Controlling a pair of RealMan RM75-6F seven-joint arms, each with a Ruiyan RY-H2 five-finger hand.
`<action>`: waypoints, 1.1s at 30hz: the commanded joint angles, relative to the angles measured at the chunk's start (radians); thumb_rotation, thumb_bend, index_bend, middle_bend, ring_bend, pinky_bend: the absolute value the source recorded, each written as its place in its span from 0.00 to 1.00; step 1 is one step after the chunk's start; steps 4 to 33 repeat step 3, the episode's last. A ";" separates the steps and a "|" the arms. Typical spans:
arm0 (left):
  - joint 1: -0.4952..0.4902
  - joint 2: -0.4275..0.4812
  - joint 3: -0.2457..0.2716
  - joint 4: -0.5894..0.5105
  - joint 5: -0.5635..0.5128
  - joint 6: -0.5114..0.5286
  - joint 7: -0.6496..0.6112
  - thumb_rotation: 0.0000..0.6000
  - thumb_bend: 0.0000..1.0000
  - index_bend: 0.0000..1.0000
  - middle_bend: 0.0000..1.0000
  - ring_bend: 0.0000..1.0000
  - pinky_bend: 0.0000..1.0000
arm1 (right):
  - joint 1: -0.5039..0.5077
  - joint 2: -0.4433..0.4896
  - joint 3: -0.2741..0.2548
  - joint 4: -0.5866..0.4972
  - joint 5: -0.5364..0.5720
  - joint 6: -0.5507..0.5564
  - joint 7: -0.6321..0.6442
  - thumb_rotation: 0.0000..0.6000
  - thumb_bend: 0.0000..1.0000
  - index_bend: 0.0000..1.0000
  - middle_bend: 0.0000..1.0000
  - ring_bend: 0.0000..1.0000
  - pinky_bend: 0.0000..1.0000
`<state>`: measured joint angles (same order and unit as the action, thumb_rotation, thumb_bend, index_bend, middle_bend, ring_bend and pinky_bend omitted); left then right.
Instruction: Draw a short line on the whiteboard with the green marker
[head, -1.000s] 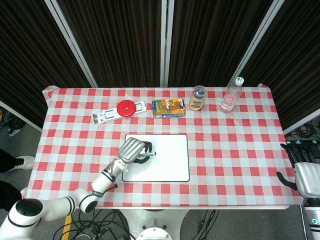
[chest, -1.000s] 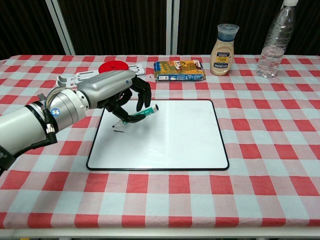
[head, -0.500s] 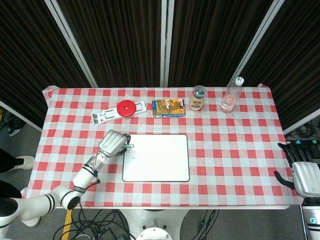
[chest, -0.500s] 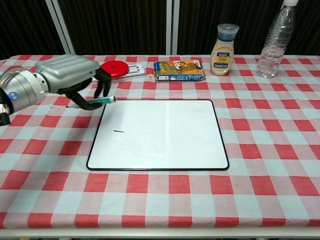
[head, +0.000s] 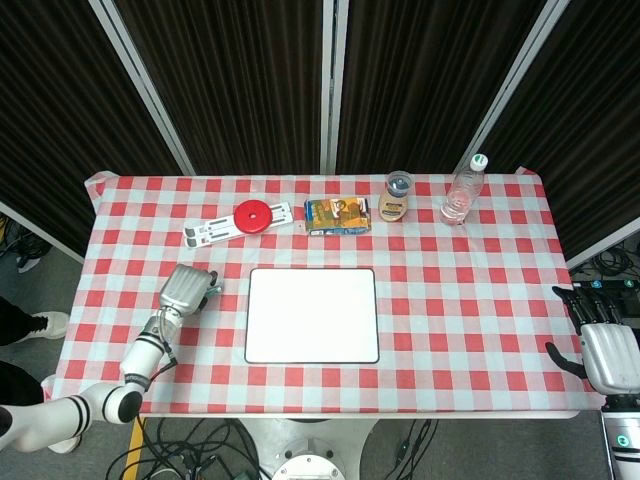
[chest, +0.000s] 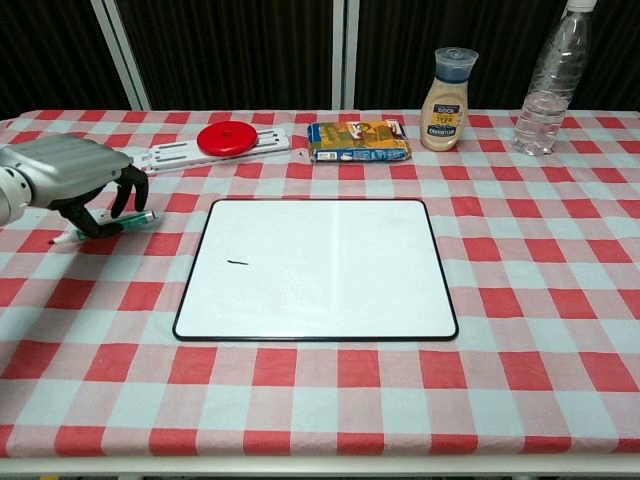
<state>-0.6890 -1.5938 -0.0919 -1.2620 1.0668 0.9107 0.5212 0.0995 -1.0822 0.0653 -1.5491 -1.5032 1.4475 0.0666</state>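
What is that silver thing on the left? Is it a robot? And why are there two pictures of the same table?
Yes, it is a robot with two arms, and each arm ends in a hand. The silver thing is its left hand, and its fingers hold a green marker low over the checked tablecloth, beside the whiteboard. One picture looks down from the robot's head; the other looks forward from its chest. That is why the table shows twice. The whiteboard has a short dark line on it. At the back stand a water bottle, a sauce bottle, a snack packet and a red disc. Its right hand waits, open, off the table's edge.
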 joint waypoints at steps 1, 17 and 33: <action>0.014 0.008 -0.007 -0.034 0.000 0.042 0.004 1.00 0.36 0.11 0.28 0.53 0.80 | -0.002 0.001 0.001 -0.003 0.003 0.002 -0.002 1.00 0.16 0.11 0.16 0.09 0.11; 0.036 0.024 -0.014 -0.073 0.014 0.098 -0.009 1.00 0.30 0.09 0.24 0.44 0.75 | -0.006 0.003 0.001 -0.004 0.006 0.007 -0.003 1.00 0.16 0.11 0.16 0.09 0.11; 0.036 0.024 -0.014 -0.073 0.014 0.098 -0.009 1.00 0.30 0.09 0.24 0.44 0.75 | -0.006 0.003 0.001 -0.004 0.006 0.007 -0.003 1.00 0.16 0.11 0.16 0.09 0.11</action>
